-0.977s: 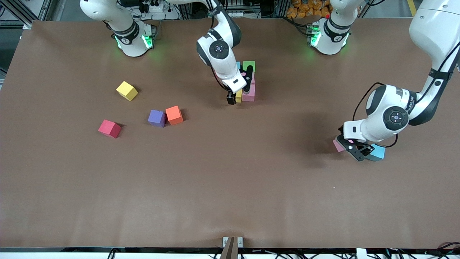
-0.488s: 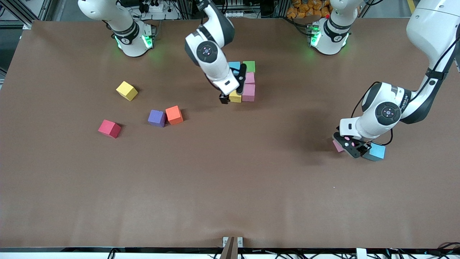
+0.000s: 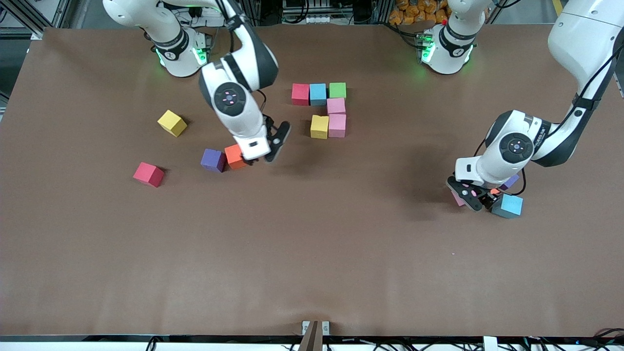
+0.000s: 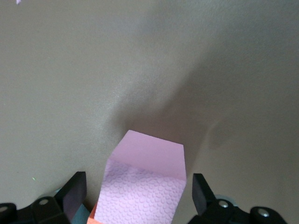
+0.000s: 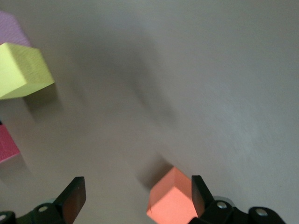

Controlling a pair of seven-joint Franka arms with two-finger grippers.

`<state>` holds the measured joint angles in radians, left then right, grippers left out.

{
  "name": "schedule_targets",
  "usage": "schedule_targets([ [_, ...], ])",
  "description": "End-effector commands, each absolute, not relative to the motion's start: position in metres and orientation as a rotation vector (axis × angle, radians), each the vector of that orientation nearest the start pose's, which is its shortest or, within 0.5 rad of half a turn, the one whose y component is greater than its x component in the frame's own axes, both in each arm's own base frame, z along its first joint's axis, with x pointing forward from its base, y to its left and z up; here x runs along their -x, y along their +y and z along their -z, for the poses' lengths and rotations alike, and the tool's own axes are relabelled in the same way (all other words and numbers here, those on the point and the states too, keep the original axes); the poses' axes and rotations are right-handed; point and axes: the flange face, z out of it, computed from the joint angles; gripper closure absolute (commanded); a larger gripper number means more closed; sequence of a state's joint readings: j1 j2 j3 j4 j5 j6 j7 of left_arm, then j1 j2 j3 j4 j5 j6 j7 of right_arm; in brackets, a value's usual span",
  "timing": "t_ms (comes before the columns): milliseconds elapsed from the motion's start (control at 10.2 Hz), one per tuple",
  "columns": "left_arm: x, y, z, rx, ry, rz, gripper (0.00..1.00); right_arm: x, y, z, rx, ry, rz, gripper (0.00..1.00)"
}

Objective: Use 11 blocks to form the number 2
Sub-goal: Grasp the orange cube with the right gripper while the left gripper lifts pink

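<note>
**R arm off the digit, heading for loose cubes; six of 11 placed**

Front view: you're seeing the right gripper (image 3: 265, 151) swinging away from number 2 (image 3: 324, 109), where it hung a sec ago, now over the orange block (image 3: 236, 156) w/ jaws spread and empty. Digit so far, near the table's (image 3: 312, 273) robot-side edge at mid-width: red (image 3: 300, 94), light blue (image 3: 318, 93), green (image 3: 337, 90) in a row, pink (image 3: 336, 105), then yellow (image 3: 319, 126) + pink (image 3: 337, 125). Five to go, I'd judge. Purple block (image 3: 213, 160) is touching the orange; yellow (image 3: 171, 122) and red (image 3: 148, 174) are lying toward the right arm's end. Left gripper (image 3: 472, 196) is dropping lower over the pink cube (image 3: 458, 199) beside a light blue cube (image 3: 509, 205), toward the left arm's end.

Left wrist view: open fingers (image 4: 74, 193) are straddling that pink cube (image 4: 145, 186), not yet pinching.

Right wrist view: orange block (image 5: 172, 198) is sitting just inside one open finger (image 5: 201, 191); probably your next pick.
</note>
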<state>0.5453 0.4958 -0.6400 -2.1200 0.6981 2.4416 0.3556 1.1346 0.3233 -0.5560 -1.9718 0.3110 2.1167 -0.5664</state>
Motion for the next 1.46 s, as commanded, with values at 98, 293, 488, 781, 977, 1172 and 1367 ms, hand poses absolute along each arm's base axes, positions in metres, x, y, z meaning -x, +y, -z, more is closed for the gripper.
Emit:
schedule_targets([
  [98, -0.562, -0.055, -0.211, 2.666, 1.348, -0.015, 0.21, -0.499, 0.286, -0.319, 2.886, -1.012, -0.224, 0.0],
  [293, -0.561, -0.054, -0.209, 2.69, 1.306, -0.013, 0.34, -0.502, 0.252, -0.302, 2.973, -0.75, -0.269, 0.0],
  [488, -0.56, -0.052, -0.208, 2.7, 1.286, -0.015, 0.33, -0.502, 0.228, -0.282, 3.044, -0.493, -0.255, 0.0],
  [781, -0.56, -0.048, -0.205, 2.718, 1.269, -0.016, 0.69, -0.482, 0.228, -0.248, 3.077, -0.363, -0.138, 0.0],
  [977, -0.565, -0.065, -0.216, 2.754, 1.201, 0.028, 0.75, -0.463, 0.25, -0.237, 3.013, -0.307, -0.15, 0.0],
  [1172, -0.565, -0.111, -0.233, 2.858, 1.039, 0.083, 0.75, -0.456, 0.261, -0.234, 3.007, -0.333, -0.137, 0.0],
  [1367, -0.566, -0.155, -0.247, 2.979, 0.87, 0.059, 0.75, -0.446, 0.262, -0.222, 3.018, -0.36, -0.076, 0.0],
])
